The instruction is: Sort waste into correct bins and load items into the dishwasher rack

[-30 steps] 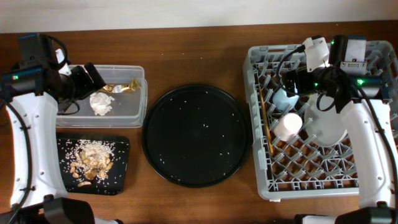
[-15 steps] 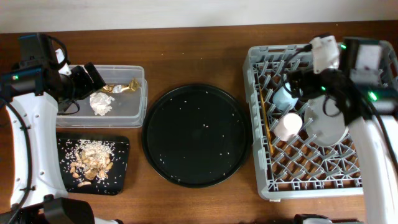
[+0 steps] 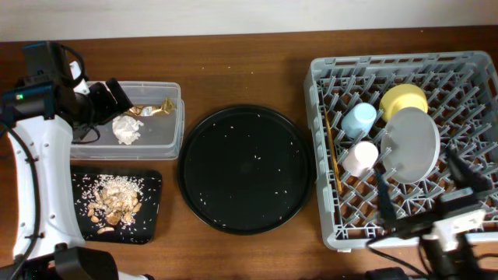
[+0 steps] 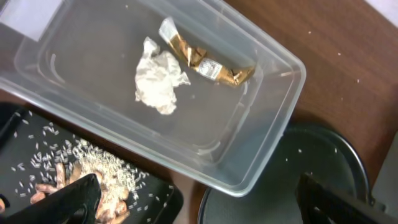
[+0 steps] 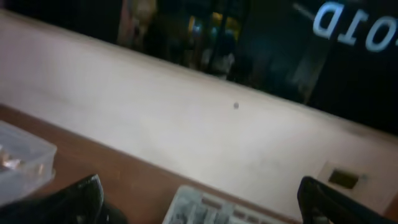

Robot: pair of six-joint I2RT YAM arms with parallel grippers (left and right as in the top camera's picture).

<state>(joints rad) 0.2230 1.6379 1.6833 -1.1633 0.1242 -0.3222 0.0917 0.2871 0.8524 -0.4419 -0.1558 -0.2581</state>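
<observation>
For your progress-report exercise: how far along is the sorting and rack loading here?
Done: tissue and wrapper lie in the tub, scraps in the black tray; blue cup, pink cup, bowl and plate sit in the rack. In hand: nothing; left gripper and right gripper are both open and empty. Left: perhaps only the white crumbs on the round tray.

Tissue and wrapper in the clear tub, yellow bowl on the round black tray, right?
No. The overhead view shows the yellow bowl in the dishwasher rack, not on the round black tray. The tissue and wrapper are in the clear tub.
</observation>
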